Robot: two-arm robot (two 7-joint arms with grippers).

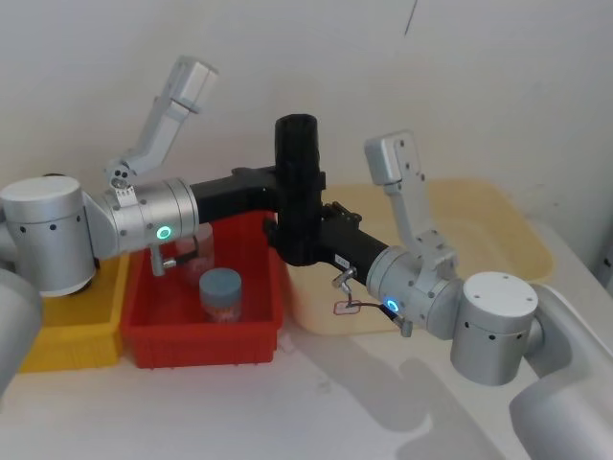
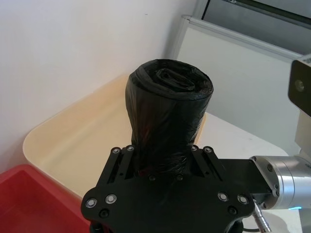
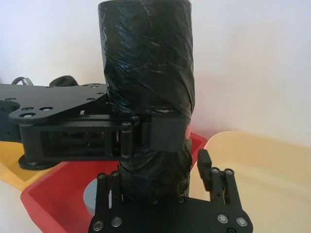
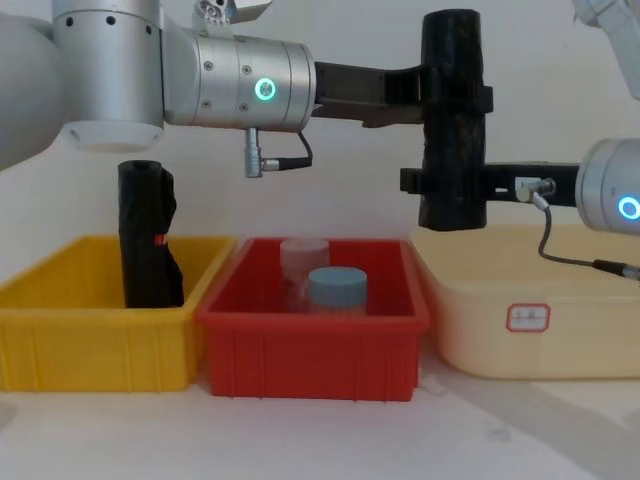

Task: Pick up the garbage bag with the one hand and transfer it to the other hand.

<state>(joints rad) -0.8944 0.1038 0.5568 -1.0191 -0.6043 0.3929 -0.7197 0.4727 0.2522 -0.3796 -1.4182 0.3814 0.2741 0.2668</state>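
Left gripper [image 4: 455, 95]: jaws pressed onto the bag [image 4: 452, 50], pinching it above its middle. In the left wrist view the roll narrows to a waist where it is clamped, so I judge the hold firm.

Right gripper [image 4: 450, 185]: jaws straddle the bag's lower part, directly under the left gripper. In the right wrist view one finger [image 3: 204, 167] stands just clear of the roll's side. I therefore record these jaws as spread around the bag and not pinching it.

Governing relation: the bag's long axis is upright, and both sets of jaws meet it crosswise, one entering from the left of the chest frame and one from the right. The roll already sits between the right jaws, so in my judgement the coming move is a closure, not a reach.

Position: the bag hangs in the air at upper centre-right of the chest frame. It is above the joint between the red bin [image 4: 310, 340] and the cream bin [image 4: 520, 350], touching neither.
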